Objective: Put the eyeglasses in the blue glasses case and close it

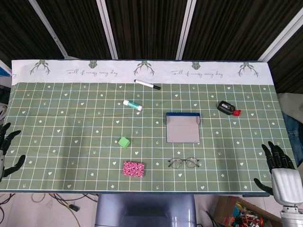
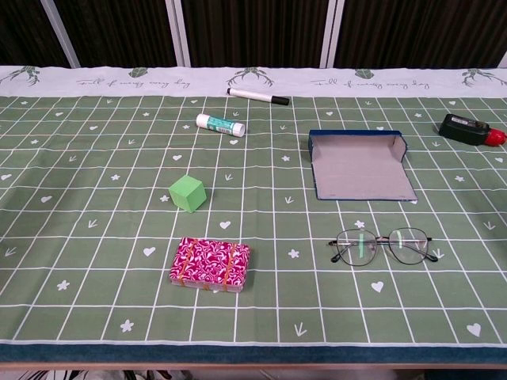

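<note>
The eyeglasses (image 2: 383,246) are seen lying flat on the green gridded cloth of the bench (image 2: 95,142), lenses toward the near edge, temples folded. The blue glasses case (image 2: 360,165) is found just beyond them, apart from the frames, its lid laid open so the grey lining is exposed. The left hand (image 1: 8,150) is seen at the left edge of the bench in the head view, fingers spread, nothing held. The right hand (image 1: 277,161) is seen at the near right corner, fingers likewise apart and empty. Both hands are well apart from the eyeglasses. A green cube (image 2: 187,192) and a pink patterned box (image 2: 210,264) are noted to the left of the eyeglasses. Farther back a glue stick (image 2: 220,124) and a black-capped marker (image 2: 257,96) are recorded, and a black and red device (image 2: 472,130) at far right.
</note>
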Tool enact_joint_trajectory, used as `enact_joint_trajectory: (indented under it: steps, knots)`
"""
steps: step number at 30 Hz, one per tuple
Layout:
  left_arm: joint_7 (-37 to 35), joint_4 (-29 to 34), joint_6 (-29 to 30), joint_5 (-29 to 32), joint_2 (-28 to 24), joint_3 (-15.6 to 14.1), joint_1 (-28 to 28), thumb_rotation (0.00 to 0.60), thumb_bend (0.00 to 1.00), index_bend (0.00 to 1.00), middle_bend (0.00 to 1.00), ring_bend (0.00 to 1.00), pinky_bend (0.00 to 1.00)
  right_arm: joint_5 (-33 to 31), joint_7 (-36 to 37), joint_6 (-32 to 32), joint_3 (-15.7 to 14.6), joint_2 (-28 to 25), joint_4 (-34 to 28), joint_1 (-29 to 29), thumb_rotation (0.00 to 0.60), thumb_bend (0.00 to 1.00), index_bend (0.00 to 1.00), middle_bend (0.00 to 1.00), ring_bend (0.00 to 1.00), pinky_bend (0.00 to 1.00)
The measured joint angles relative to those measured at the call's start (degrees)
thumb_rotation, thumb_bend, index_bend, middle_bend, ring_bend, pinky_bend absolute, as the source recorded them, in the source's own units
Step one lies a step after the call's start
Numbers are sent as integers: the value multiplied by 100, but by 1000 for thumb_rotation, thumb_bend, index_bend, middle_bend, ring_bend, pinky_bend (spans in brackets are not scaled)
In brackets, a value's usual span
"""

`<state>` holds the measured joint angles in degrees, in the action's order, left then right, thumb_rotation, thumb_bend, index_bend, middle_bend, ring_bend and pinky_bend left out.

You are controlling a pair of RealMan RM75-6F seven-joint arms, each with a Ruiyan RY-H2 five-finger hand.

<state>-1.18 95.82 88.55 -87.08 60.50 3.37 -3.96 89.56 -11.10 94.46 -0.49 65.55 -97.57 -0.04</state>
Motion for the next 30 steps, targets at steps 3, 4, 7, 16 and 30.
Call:
enact_joint_trajectory:
  steps: [3, 4, 7, 16, 30]
  knots:
    - [16, -4, -7, -5, -14, -1, -3, 600, 315, 153, 0, 0, 0, 6, -19, -14, 24, 8, 5, -5, 600, 143, 30, 24, 71, 199]
    - [19, -4, -9, -5, -14, -2, -4, 600, 315, 153, 0, 0, 0, -1, -20, -20, 33, 14, 9, -7, 600, 144, 30, 24, 71, 199]
    - [10, -5, -13, 13, -16, -3, 2, 600, 316, 152, 0, 0, 0, -12, -30, -51, 43, 23, 10, -12, 600, 143, 30, 24, 71, 199]
    - [8, -11, -35, 10, -10, -6, -9, 600, 315, 152, 0, 0, 0, 9, -39, -94, 72, 43, -2, -34, 600, 144, 30, 25, 71, 199]
    - [3, 28, -29, -22, -6, -38, 5, 600, 316, 152, 0, 0, 0, -48, -119, -178, 111, 77, -80, -74, 600, 118, 31, 26, 70, 199]
